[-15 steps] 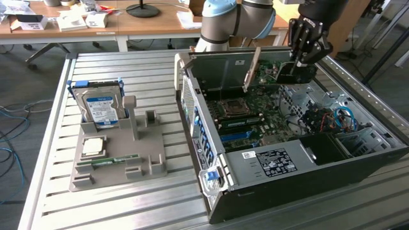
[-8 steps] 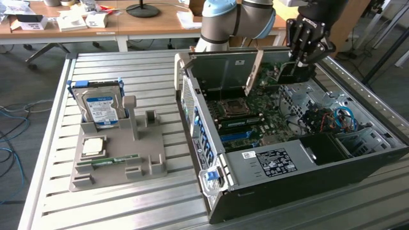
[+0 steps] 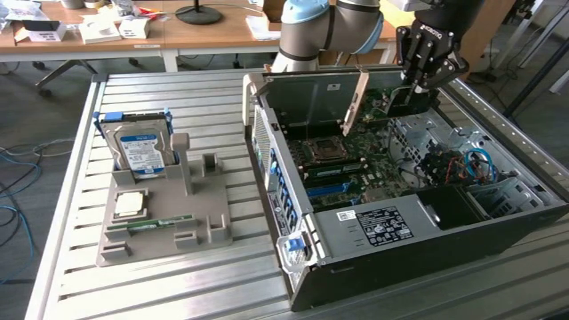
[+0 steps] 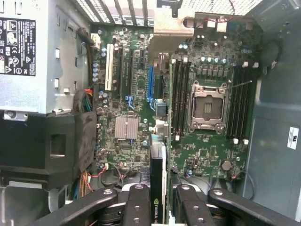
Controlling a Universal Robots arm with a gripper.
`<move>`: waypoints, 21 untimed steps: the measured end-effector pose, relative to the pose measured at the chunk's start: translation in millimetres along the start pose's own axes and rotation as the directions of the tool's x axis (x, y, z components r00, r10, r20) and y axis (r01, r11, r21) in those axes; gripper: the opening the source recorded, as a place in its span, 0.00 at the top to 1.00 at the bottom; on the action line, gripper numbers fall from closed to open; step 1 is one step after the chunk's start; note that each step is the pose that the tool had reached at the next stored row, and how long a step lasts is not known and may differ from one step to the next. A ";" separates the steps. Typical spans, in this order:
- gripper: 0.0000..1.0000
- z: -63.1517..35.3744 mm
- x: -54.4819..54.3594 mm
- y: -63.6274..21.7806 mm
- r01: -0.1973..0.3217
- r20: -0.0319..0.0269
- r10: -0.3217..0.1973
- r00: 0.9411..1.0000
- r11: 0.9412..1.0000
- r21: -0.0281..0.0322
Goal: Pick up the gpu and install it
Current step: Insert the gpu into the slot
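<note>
My gripper [image 3: 416, 85] hangs over the far side of the open computer case [image 3: 427, 267], shut on the gpu [image 3: 400, 103], which shows as a dark card below the fingers. In the wrist view the gpu [image 4: 157, 183] runs edge-on between my fingers [image 4: 136, 207], dark with a green logo. Its silver bracket [image 4: 171, 28] points toward the case's vented rear wall. The card hovers above the motherboard [image 4: 127, 155], between the expansion slots [image 4: 150, 87] and the memory slots beside the CPU socket [image 4: 207, 106].
The power supply [image 3: 378, 227] fills the case's near end. On the slatted table at the exterior view's left, a grey holder [image 3: 209, 227] carries a hard drive [image 3: 142, 150], a CPU chip [image 3: 129, 203] and a RAM stick [image 3: 160, 222]. Desks stand behind.
</note>
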State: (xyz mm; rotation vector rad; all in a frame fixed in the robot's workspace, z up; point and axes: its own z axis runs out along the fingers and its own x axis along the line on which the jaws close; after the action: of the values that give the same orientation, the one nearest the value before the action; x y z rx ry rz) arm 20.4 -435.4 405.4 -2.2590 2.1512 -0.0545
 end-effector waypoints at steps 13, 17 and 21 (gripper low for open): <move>0.74 0.1 0.0 0.0 0.010 0.000 -0.010 1.000 1.000 0.000; 0.74 0.3 0.0 0.0 0.034 0.002 -0.034 0.999 0.999 0.000; 0.74 0.3 0.0 0.0 0.068 0.003 -0.068 0.998 0.998 0.001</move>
State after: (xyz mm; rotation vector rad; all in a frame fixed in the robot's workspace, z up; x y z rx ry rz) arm 20.4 -435.4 405.1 -2.3299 2.0725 -0.0534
